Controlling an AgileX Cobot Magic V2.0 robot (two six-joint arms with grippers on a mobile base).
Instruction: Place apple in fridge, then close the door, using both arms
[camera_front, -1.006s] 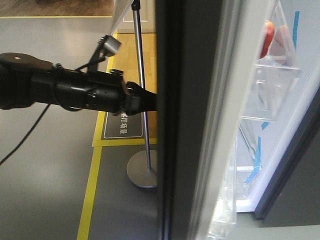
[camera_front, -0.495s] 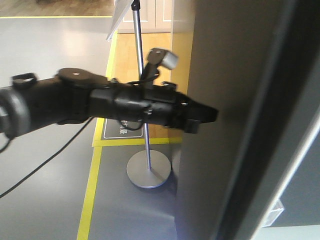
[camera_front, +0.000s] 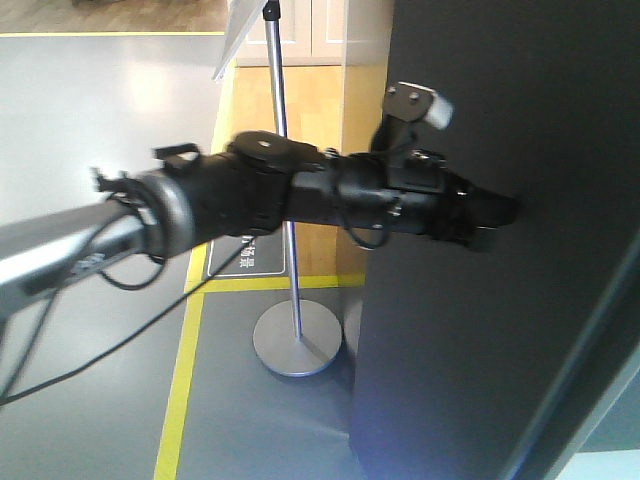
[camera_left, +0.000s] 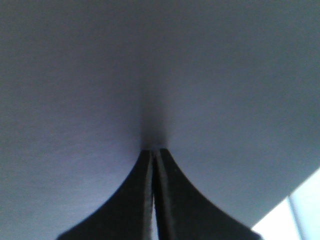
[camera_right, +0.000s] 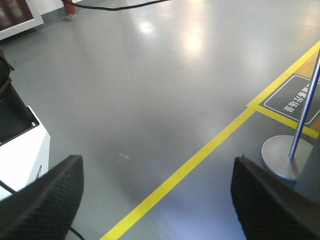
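Door (camera_front: 540, 90) is dark grey, and the left gripper (camera_front: 503, 213) touches it, fingers (camera_left: 127, 205) squeezed together with nothing between. The right gripper (camera_right: 157, 192) is spread wide and holds nothing.

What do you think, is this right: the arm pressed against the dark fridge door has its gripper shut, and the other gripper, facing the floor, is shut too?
Not quite. The right gripper is open: the right wrist view shows its fingers far apart above the floor, holding nothing. The left gripper is indeed shut, tips against the door.
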